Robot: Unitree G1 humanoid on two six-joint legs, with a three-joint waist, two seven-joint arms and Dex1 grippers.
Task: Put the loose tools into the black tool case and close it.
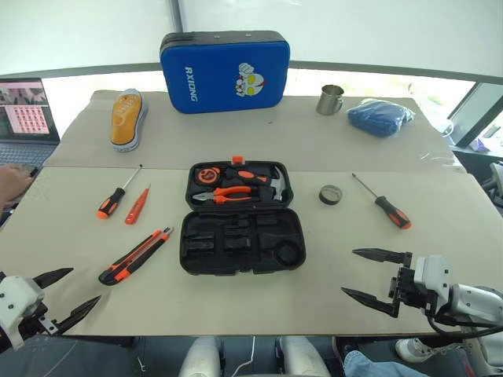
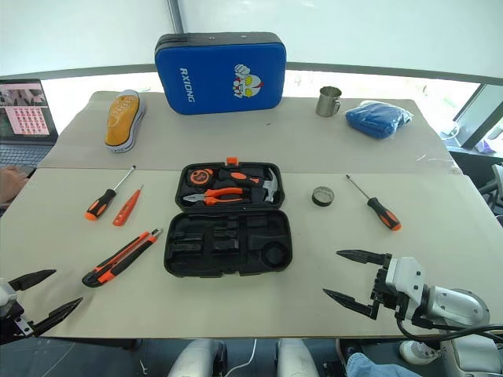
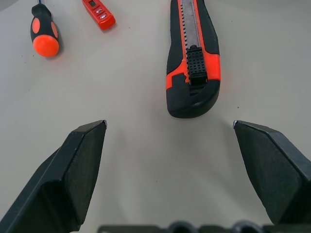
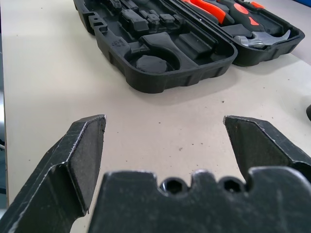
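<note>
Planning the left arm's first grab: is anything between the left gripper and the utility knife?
No. In the left wrist view, bare table separates the open left gripper from the utility knife.

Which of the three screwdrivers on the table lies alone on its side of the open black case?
The black-and-orange screwdriver right of the case, by the tape roll. The other two lie together on the left.
</note>
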